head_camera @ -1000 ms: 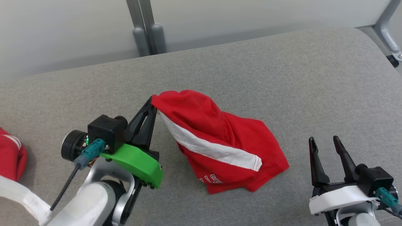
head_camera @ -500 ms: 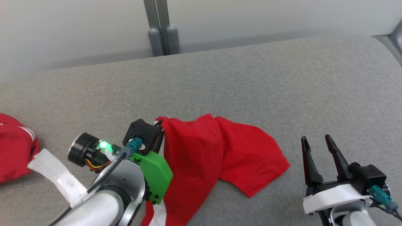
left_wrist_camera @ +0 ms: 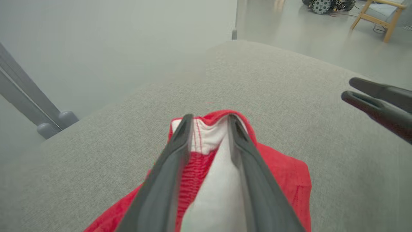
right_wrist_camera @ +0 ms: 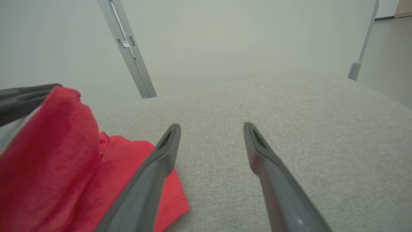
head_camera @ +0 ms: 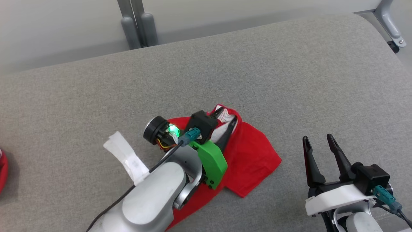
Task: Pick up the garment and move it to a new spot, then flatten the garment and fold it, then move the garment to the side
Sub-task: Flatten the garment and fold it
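Relocation seemingly ending: left claw (head_camera: 229,115) is sitting open astride bunched red shorts (head_camera: 254,154), right claw (head_camera: 317,138) idling open; flattening probably needing both.

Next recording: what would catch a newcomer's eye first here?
The red garment, bunched on the grey cushion, with the left end effector and its bright green wrist cover over it, fingers parted around a white-trimmed edge. To its right, the right end effector stands open above bare cushion.
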You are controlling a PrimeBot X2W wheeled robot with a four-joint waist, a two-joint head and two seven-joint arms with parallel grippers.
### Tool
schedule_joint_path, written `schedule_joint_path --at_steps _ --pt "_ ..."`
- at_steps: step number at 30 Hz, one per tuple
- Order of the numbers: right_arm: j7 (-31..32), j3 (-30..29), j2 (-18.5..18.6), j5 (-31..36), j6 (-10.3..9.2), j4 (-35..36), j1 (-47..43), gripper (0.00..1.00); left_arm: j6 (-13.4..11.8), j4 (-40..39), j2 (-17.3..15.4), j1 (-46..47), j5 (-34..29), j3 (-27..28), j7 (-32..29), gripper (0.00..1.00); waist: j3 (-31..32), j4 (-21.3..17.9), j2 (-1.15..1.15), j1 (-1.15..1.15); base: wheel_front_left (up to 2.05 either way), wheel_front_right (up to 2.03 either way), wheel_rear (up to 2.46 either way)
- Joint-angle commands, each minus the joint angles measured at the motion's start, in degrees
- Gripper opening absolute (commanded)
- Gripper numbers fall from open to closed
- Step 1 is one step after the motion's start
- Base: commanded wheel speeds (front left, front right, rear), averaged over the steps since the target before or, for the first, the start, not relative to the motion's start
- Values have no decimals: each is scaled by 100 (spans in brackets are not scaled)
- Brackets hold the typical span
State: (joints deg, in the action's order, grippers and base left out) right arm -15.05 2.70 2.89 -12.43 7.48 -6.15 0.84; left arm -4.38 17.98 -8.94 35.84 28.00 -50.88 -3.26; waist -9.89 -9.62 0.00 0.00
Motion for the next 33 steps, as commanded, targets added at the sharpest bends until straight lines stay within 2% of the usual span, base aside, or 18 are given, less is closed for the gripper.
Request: schedule_joint_path --at_steps 1,4,7,11,16,20,26,28,33 --pt "-20 10 2 -15 3 -4 81 100 133 241 -25 35 1 -86 -4 100 5 -63 0 0 0 0 0" --pt "-20 -41 2 -5 3 0 10 100 321 449 -113 -71 34 -276 -238 100 111 -74 0 0 0 0 0" --pt "-20 -127 3 32 3 14 -123 100 201 114 -398 -322 68 -267 -351 100 206 -35 0 0 0 0 0" --pt "-20 -218 1 32 3 40 -258 100 -271 -805 -927 -842 225 43 -411 100 307 61 0 0 0 0 0" --pt "-20 -232 3 59 3 54 -296 100 -990 -1928 -1540 -1809 681 593 -543 100 411 192 0 0 0 0 0" --pt "-20 -292 2 109 3 77 -332 100 -1330 -2433 -1692 -2694 1276 930 -503 100 477 358 0 0 0 0 0" --pt "-20 -268 6 176 3 88 -360 100 -1538 -2555 -1749 -3620 1701 976 -441 100 508 640 0 0 0 0 0" --pt "-20 -263 12 192 3 100 -344 100 -1574 -2511 -1677 -3812 1845 988 -448 100 500 724 0 0 0 0 0" --pt "-20 -220 48 205 3 87 -293 100 -1452 -2243 -1589 -3994 2126 950 -545 100 456 861 0 0 0 0 0"
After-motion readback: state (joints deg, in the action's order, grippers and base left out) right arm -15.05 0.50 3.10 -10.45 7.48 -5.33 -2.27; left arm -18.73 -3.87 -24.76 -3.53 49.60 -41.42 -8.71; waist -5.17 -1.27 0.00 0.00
